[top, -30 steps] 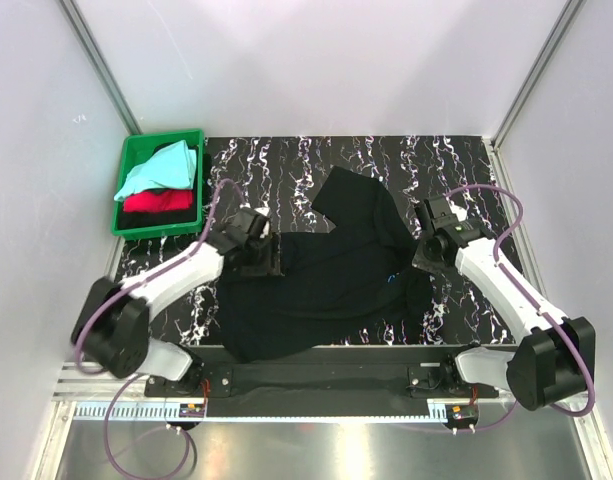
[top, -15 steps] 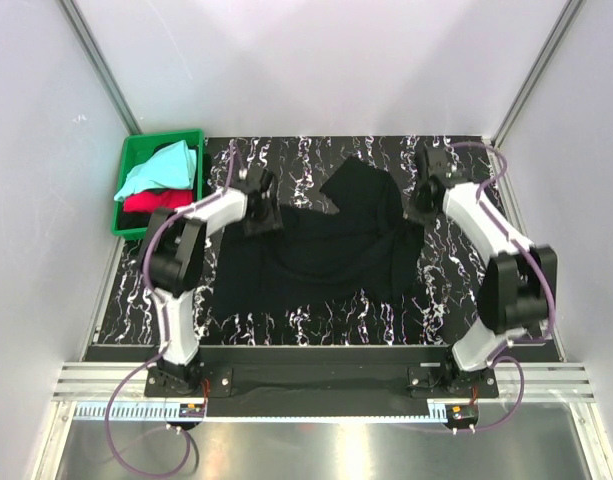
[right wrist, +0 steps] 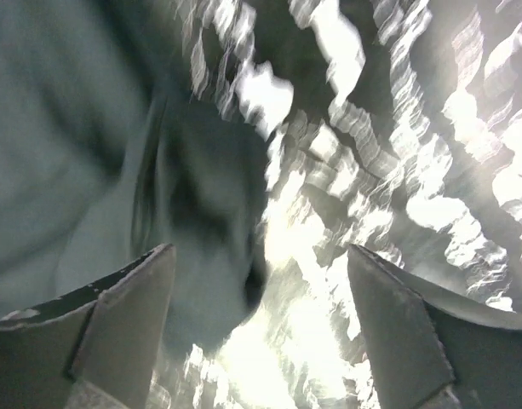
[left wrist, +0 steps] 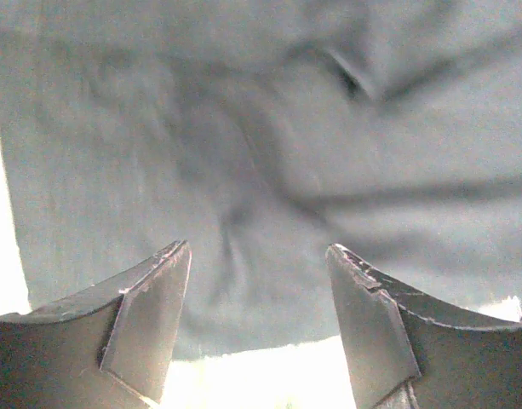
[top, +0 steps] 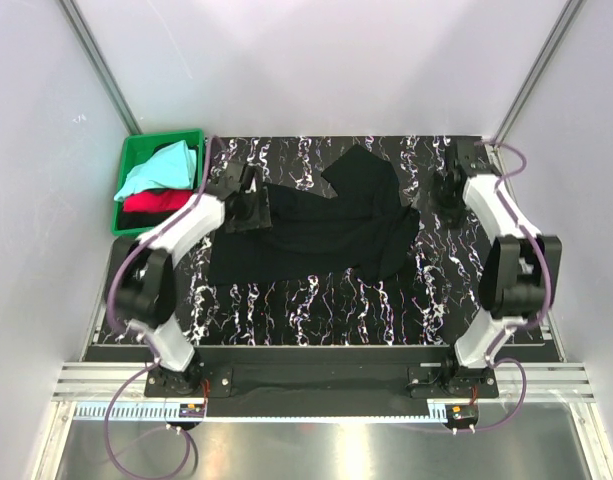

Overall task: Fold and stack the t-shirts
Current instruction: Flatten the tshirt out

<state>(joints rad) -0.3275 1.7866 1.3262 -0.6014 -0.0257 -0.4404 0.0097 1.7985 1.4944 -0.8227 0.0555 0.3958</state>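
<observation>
A black t-shirt (top: 321,228) lies crumpled and partly spread across the middle of the tabletop, one sleeve reaching toward the back. My left gripper (top: 250,207) hangs over its left edge. In the left wrist view that gripper (left wrist: 257,249) is open, with dark cloth (left wrist: 269,153) below and nothing pinched between the fingers. My right gripper (top: 449,194) is just off the shirt's right side. In the right wrist view it (right wrist: 261,250) is open over the shirt's edge (right wrist: 192,204) and the streaked table. An aqua t-shirt (top: 158,168) and a red t-shirt (top: 154,202) lie in the crate.
The green crate (top: 133,152) stands at the back left corner of the black, white-streaked tabletop (top: 316,300). Pale walls and metal posts close in the left, back and right sides. Both arm bases sit on the rail at the near edge.
Both arms swung toward the back of the table and dragged the black shirt away from the near edge. The right gripper opened and let the shirt go.
</observation>
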